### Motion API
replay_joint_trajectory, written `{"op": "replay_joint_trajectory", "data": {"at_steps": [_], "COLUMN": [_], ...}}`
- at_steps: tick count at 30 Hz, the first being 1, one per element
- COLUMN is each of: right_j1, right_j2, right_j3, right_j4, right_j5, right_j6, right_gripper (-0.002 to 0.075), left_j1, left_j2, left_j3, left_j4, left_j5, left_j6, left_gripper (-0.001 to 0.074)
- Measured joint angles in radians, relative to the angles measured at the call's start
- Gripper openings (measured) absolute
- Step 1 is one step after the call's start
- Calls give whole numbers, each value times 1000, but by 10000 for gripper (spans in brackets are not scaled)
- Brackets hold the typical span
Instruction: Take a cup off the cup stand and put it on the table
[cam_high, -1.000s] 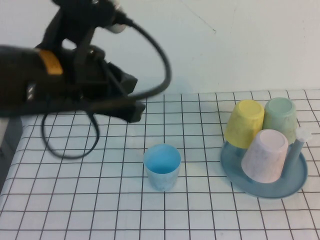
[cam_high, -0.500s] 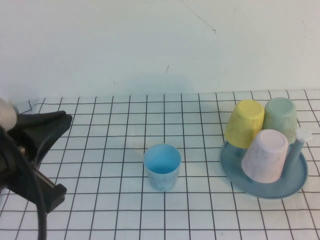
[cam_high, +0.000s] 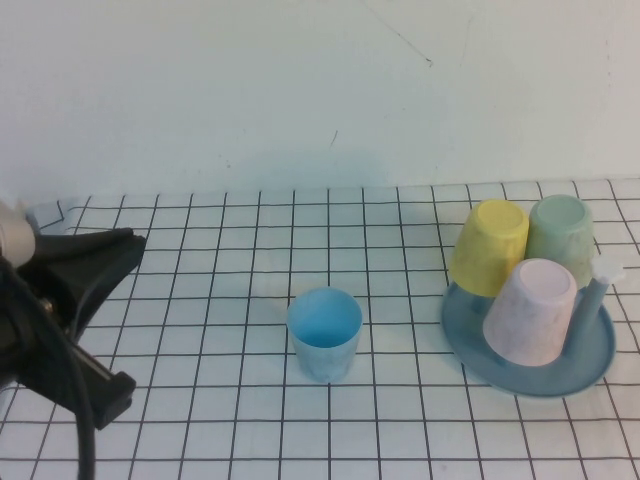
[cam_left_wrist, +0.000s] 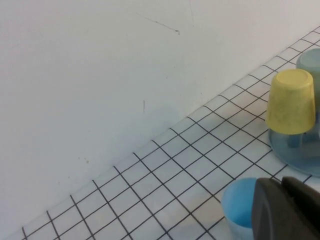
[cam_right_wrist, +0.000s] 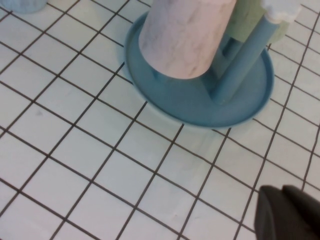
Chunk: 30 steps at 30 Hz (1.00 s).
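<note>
The light blue cup (cam_high: 324, 333) stands upright, mouth up, on the grid-cloth table (cam_high: 200, 400), left of the cup stand (cam_high: 590, 362). It also shows in the left wrist view (cam_left_wrist: 239, 210) and at the edge of the right wrist view (cam_right_wrist: 20, 5). My left gripper (cam_high: 128, 248) is at the table's left edge, well apart from the cup; in the left wrist view (cam_left_wrist: 282, 186) its fingers are shut and empty. My right gripper (cam_right_wrist: 283, 194) is out of the high view, shut and empty, over the cloth beside the stand (cam_right_wrist: 190, 107).
The stand holds an upside-down yellow tumbler (cam_high: 489, 246), a green tumbler (cam_high: 560, 235) and a pink tumbler (cam_high: 531, 310), plus one bare peg (cam_high: 598, 285). A white wall runs behind the table. The left arm's cable (cam_high: 85, 440) hangs at the front left.
My left arm has drawn back from above the table's left half to the left edge, then barely moved. The blue cup and the stand have stayed put.
</note>
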Motion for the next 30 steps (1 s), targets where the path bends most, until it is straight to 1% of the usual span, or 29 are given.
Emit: {"op": "replay_joint_trajectory", "data": {"at_steps": [1,3,6,8,11,14,17,19,22,25,28,30], "right_j1": [0,0,0,0,0,0,0,0,0,0,0,0], "right_j2": [0,-2,-2,-2,-2,-2,-2,-2,-2,-2,-2,-2], "right_j3": [0,0,0,0,0,0,0,0,0,0,0,0], "right_j4": [0,2,20,30,40,42,42,42,42,42,42,42], "right_j5": [0,0,0,0,0,0,4,6,9,9,12,14], "right_j6": [0,0,0,0,0,0,0,0,1,1,1,1], "right_gripper": [-1,-1,-1,-1,-1,-1,-1,-1,-1,-1,-1,-1], "left_j1": [3,37,104,146,196,243,301,340,412,482,542,567], "left_j2": [0,-5,-39,-80,-167,-252,-342,-397,-490,-559,-605,-628], "left_j3": [5,23,79,138,246,358,453,500,564,629,693,733], "left_j4": [2,44,103,116,123,142,154,152,130,70,44,37], "left_j5": [-4,-106,-327,-492,-675,-762,-771,-726,-583,-463,-386,-349], "left_j6": [-17,-108,-200,-223,-233,-235,-237,-237,-255,-352,-449,-470], "left_gripper": [-1,-1,-1,-1,-1,-1,-1,-1,-2,-2,-2,-2]}}
